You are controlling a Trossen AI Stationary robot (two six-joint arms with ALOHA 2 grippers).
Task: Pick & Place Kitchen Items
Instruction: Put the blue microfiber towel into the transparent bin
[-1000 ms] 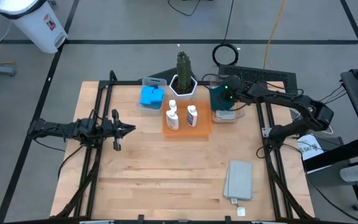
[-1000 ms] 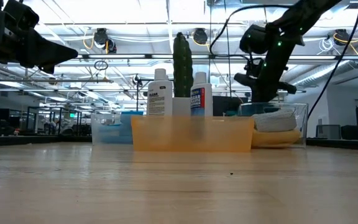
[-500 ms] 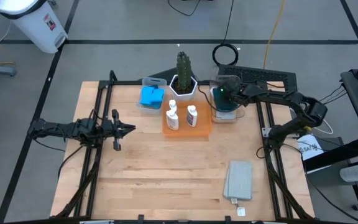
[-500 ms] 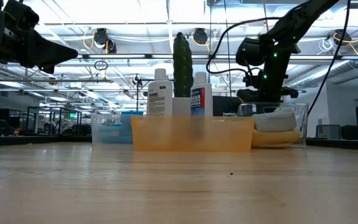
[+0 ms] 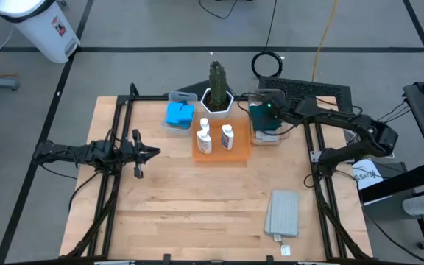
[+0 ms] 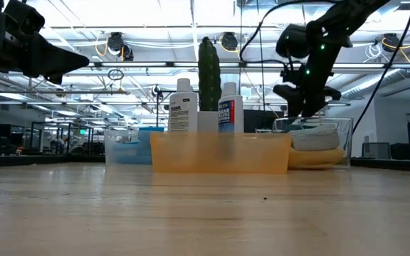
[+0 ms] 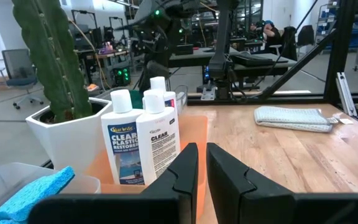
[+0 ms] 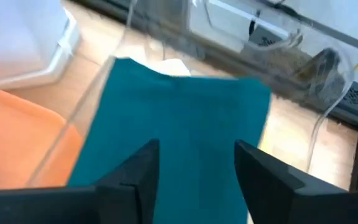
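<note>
the right hand (image 8: 191,180) was above the clear bin (image 5: 269,138) beside the orange tray (image 5: 221,150), its fingers apart and holding nothing. the dark green cloth (image 8: 179,137) lay in that bin. the left hand (image 5: 152,153) waited far from the tray, fingers nearly together.

Cactus (image 5: 217,79), orange tray (image 5: 240,152), bins (image 5: 169,125)
</note>
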